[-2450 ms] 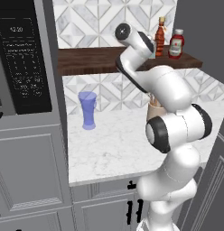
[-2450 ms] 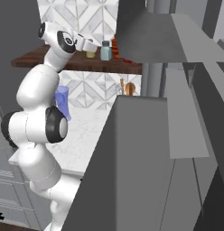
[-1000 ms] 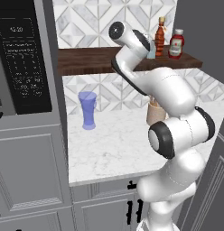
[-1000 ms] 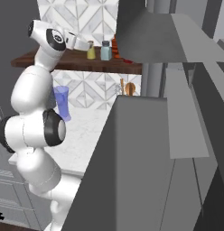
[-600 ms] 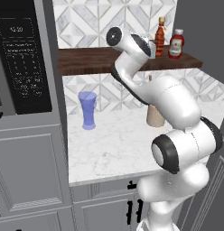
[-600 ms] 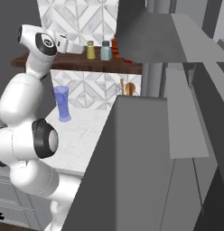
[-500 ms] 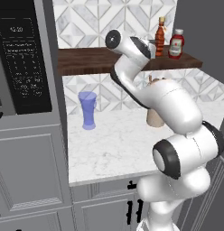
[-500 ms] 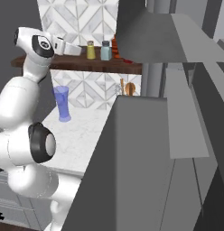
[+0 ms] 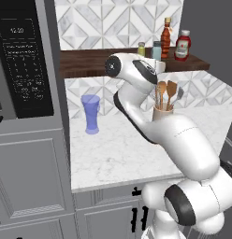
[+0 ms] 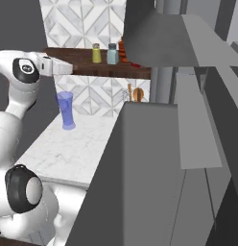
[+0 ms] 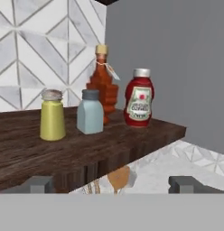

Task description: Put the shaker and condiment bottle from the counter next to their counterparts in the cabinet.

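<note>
On the dark brown cabinet shelf the olive-yellow shaker stands upright right beside the pale blue-grey shaker. Behind them rises the tall red-orange condiment bottle, next to the squat red bottle with the white cap. The same row appears on the shelf in the left base view: shaker, condiment bottle. My gripper is open and holds nothing. It hangs in front of the shelf edge, about level with the board and apart from every item. In the right base view the hand sits left of the shaker.
A blue glass stands on the marble counter at the left. A tan holder with wooden utensils stands below the shelf, under my hand. A black microwave sits in the tall unit at the left. A grey wall closes the shelf's right end.
The hand has drawn back from the shelf and swung left and a little lower. The shaker, which the arm covered in the left base view, now stands free on the shelf.
</note>
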{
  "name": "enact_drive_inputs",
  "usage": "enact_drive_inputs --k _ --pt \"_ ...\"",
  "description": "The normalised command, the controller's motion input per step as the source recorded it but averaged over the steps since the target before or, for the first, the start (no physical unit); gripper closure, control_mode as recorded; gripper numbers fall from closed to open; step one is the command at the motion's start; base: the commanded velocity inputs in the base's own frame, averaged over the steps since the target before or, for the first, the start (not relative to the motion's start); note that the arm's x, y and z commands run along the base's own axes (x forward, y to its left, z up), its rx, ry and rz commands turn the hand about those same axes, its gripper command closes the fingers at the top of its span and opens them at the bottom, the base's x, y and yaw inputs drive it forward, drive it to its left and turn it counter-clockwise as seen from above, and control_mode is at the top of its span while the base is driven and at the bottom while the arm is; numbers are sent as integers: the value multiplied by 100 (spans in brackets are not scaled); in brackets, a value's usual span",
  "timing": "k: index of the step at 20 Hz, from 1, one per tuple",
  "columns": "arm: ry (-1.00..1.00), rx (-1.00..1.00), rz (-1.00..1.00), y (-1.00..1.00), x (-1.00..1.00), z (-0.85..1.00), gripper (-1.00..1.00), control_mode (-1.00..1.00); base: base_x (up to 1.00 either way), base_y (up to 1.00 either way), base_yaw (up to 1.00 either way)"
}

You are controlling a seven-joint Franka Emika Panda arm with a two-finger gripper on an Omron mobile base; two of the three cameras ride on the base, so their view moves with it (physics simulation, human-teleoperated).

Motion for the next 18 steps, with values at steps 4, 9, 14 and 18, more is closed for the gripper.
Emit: enact_drive_inputs --k 4,9,14,18 --pt "3 -12 0 9 -100 -51 -100 -100 0 0 0" --pt "12 -12 0 11 -100 -80 -100 -100 0 0 0" --pt "20 -13 0 16 -100 -98 -100 -100 0 0 0" --pt "23 -13 0 16 -100 -100 -100 -100 0 0 0"
